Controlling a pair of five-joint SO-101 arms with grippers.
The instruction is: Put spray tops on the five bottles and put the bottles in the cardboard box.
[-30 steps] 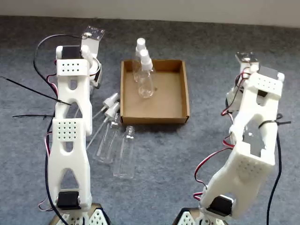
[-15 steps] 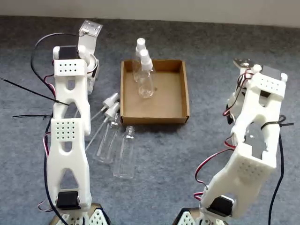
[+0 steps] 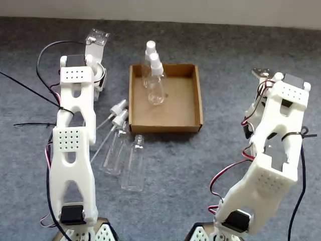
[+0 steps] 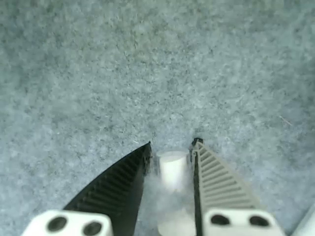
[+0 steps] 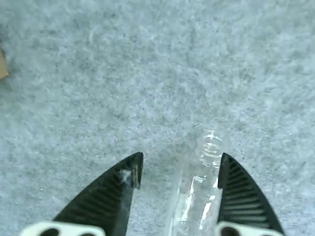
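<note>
Since a second ago the right arm has swung a little further right and nearer in the high view, away from the cardboard box [image 3: 181, 108], while the left arm's wrist has tipped slightly at the far left of the scene and ended about where it began. Nothing lying on the grey carpet [image 3: 225, 50] has shifted.

The left gripper [image 4: 172, 145] is part open around a white spray top [image 4: 173, 169], with the dark finger on one side and the pale finger on the other. Grey carpet lies beneath it.

The right gripper [image 5: 181, 157] has its jaws apart. A clear uncapped bottle [image 5: 197, 191] sits between them, its open threaded neck pointing away from the wrist. The bottle lies against the right finger and a gap shows between it and the left one. This bottle rests on the carpet.

The cardboard box sits at the middle of the scene, between the two arms. In its far left part are two capped bottles: one [image 3: 156, 85] inside the box and another [image 3: 149, 57] over the far rim.

Just left of the box's near left corner, more clear bottles [image 3: 116, 148] lie side by side on the carpet with white spray heads at their far ends. The rightmost one, a topless bottle [image 3: 134, 163], has a bare neck.
</note>
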